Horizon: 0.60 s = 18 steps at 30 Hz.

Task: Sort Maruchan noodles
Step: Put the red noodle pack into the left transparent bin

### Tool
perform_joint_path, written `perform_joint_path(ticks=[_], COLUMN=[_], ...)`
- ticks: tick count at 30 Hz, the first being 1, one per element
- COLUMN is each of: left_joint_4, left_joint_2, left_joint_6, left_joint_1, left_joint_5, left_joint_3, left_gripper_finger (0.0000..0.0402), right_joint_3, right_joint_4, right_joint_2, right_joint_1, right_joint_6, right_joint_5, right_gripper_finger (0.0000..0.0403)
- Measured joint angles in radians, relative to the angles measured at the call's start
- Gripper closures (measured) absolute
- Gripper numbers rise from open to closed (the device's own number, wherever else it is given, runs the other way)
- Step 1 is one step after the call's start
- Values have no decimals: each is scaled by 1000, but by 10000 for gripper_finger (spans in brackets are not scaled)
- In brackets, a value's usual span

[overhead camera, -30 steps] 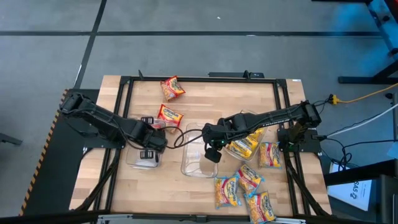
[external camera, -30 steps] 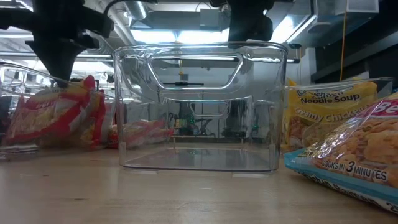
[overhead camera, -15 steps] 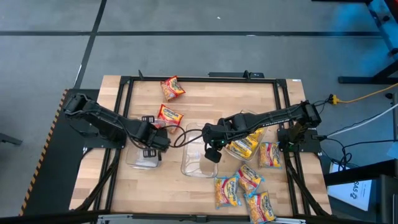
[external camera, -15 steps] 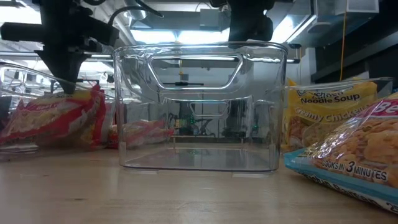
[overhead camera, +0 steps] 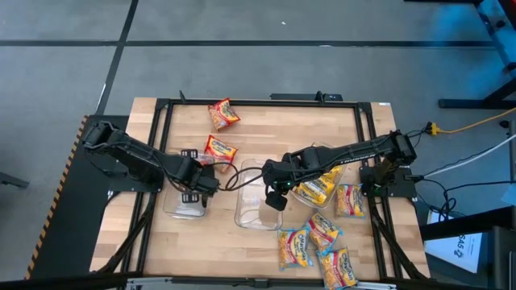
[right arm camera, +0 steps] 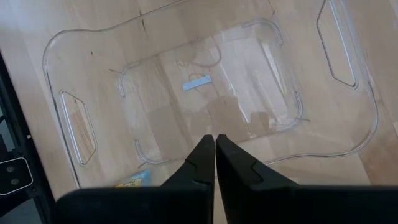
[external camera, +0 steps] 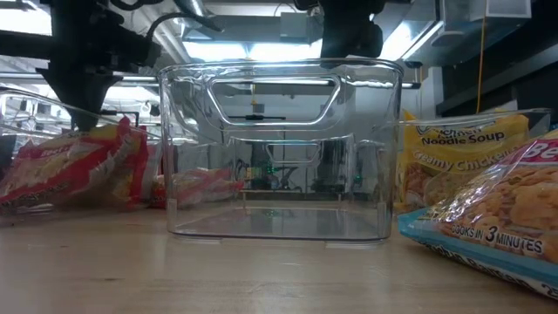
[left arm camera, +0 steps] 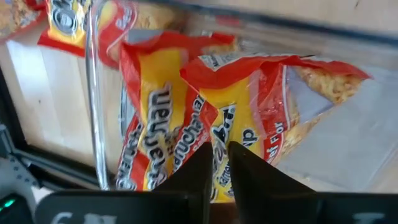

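My left gripper (overhead camera: 196, 190) hangs over the clear left tray (overhead camera: 179, 208), opening just above a red and yellow Maruchan packet (left arm camera: 249, 106). A second red packet (left arm camera: 155, 130) lies beside it in that tray. In the low view the first packet (external camera: 70, 166) slants under the gripper (external camera: 83, 96). My right gripper (overhead camera: 276, 195) is shut and empty above the clear middle tray (overhead camera: 251, 211), whose bare floor shows in the right wrist view (right arm camera: 205, 93). Yellow packets (overhead camera: 318, 187) lie in the right tray. My left gripper parts its two fingers just above the red packet, coming from above and pointing down into the tray. The packet slants below the fingers. I cannot tell whether its low end (external camera: 26, 187) rests on the tray floor.
Two red packets (overhead camera: 223, 113) (overhead camera: 219, 150) lie on the table's far left part. Several packets (overhead camera: 310, 242) lie near the right front edge and one (overhead camera: 349, 200) lies beside the right tray. A black frame (overhead camera: 161, 105) runs round the wooden top.
My left gripper has gone down a little into the left tray with the red packet. The packet has sunk and tipped, its left end in the low view dropping lowest.
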State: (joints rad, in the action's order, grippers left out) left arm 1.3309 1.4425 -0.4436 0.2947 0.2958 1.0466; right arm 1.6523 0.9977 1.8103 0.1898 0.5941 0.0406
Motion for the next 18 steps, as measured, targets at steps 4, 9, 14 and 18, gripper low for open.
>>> perform_joint_path(ticks=[4,9,14,18], left_joint_4=[36,38,52,102], left_joint_2=[0,-1,-1,-4], left_joint_6=[-1,-20,-32,-78], left_joint_1=[0,0,0,0], left_joint_5=[0,19,37,38], left_joint_3=[0,0,0,0], left_gripper_finger=[348,347,344,341], right_joint_3=[0,0,0,0], right_joint_4=[0,0,0,0], right_joint_2=[0,0,0,0], right_joint_1=[0,0,0,0], right_joint_6=[0,0,0,0], right_joint_5=[0,0,0,0], right_gripper_finger=[388,389,388,388])
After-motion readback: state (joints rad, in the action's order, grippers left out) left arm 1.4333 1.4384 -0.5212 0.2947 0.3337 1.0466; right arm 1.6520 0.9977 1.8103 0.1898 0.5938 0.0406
